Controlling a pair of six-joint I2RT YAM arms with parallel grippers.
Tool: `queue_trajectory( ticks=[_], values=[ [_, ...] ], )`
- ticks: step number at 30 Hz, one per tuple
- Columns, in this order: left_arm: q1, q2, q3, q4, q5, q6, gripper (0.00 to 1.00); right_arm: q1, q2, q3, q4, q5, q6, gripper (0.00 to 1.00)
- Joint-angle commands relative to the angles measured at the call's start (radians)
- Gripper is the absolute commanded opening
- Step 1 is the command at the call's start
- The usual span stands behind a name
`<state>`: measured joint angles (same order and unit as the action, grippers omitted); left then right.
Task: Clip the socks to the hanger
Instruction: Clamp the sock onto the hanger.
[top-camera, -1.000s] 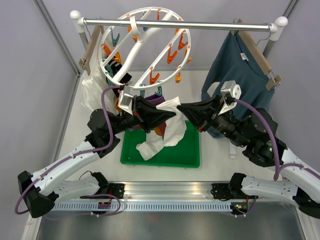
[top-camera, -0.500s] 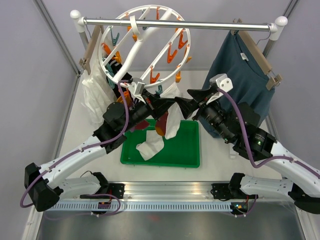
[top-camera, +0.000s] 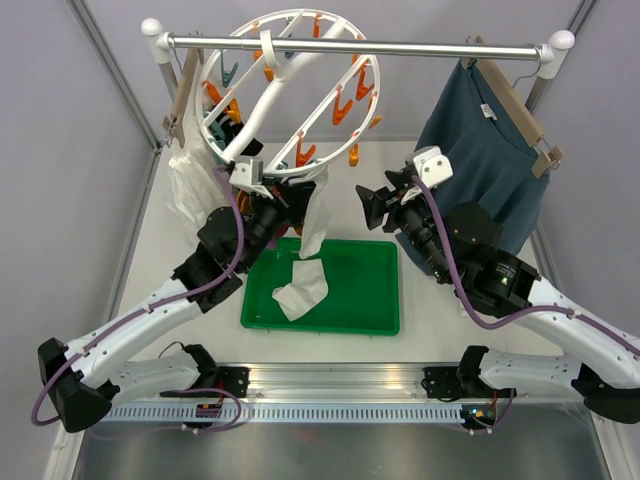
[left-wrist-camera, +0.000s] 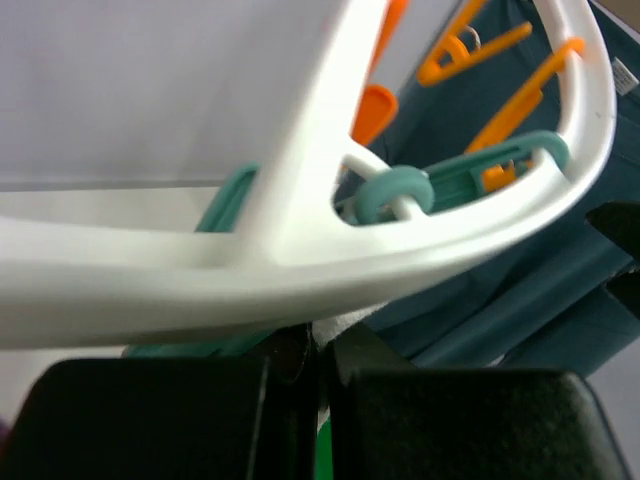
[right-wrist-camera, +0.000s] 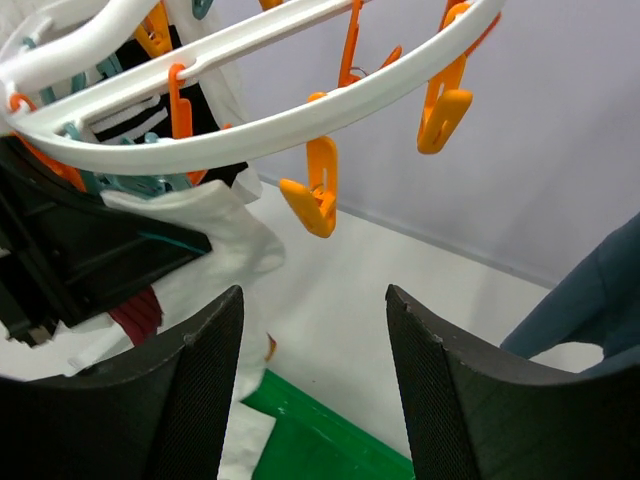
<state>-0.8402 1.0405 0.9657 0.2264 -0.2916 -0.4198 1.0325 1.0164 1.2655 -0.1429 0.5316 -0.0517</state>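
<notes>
The white ring hanger (top-camera: 290, 90) hangs from the rail with orange and teal clips. My left gripper (top-camera: 290, 197) is shut on the top of a white sock (top-camera: 315, 215), right under the ring's lower rim. In the left wrist view the sock (left-wrist-camera: 340, 324) shows pinched between the shut jaws, below the ring (left-wrist-camera: 300, 260) and a teal clip (left-wrist-camera: 400, 190). My right gripper (top-camera: 368, 205) is open and empty, to the right of the sock. Its wrist view shows the sock (right-wrist-camera: 215, 240), the ring (right-wrist-camera: 250, 130) and an orange clip (right-wrist-camera: 315, 195). A second white sock (top-camera: 300, 290) lies in the tray.
A green tray (top-camera: 365, 300) sits on the table below the grippers. A teal-blue shirt (top-camera: 480, 160) hangs at the right on a wooden hanger, and a white sheer garment (top-camera: 185, 180) at the left. Black striped and maroon socks (right-wrist-camera: 130, 115) hang on the ring's left side.
My left gripper has brought the white sock from over the tray to the ring's lower rim. My right gripper has let go of the sock, opened and drawn back to the right.
</notes>
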Motion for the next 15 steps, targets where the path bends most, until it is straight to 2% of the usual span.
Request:
queue_trajectory(
  ticks=[1, 8, 15],
  values=[
    [0.0, -0.063, 0.01, -0.031, -0.129, 0.053, 0.02, 0.006, 0.002, 0.003, 0.04, -0.059, -0.1, 0.65],
    [0.0, -0.137, 0.008, -0.12, -0.247, 0.061, 0.02, 0.001, -0.004, -0.008, 0.048, -0.279, -0.174, 0.66],
    [0.0, -0.186, 0.007, -0.156, -0.273, 0.076, 0.02, -0.04, 0.04, 0.031, 0.051, -0.432, -0.174, 0.67]
  ],
)
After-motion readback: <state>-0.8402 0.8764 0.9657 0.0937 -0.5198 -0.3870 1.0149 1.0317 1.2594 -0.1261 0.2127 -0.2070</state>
